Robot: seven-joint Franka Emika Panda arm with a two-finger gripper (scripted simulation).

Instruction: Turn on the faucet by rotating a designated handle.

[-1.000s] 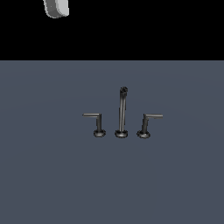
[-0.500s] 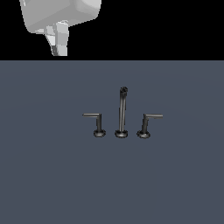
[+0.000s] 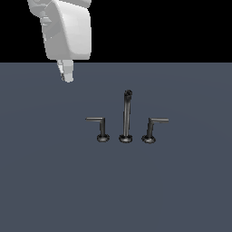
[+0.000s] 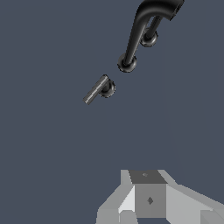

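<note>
The faucet (image 3: 126, 118) is a dark metal three-piece set on the grey floor, with a tall thin spout in the middle. The designated handle (image 3: 102, 128) stands on the exterior view's left; its post is upright and its thin arm points left. The twin lever (image 3: 151, 129) with a leaning post stands on the exterior view's right. My gripper (image 3: 67, 75) hangs high, far to the upper left of the handle, touching nothing. Its fingers look closed together and empty. In the wrist view the handle (image 4: 99, 89) lies well ahead of my gripper (image 4: 146, 178), with the spout (image 4: 139, 30) beyond it.
The flat dark grey floor (image 3: 54, 190) spreads around the faucet on all sides. My white arm (image 3: 65, 31) fills the upper left of the exterior view against a black background.
My arm has come down into the exterior view from the top left, and the gripper is now lower and closer to the faucet. The faucet and its handles have not moved.
</note>
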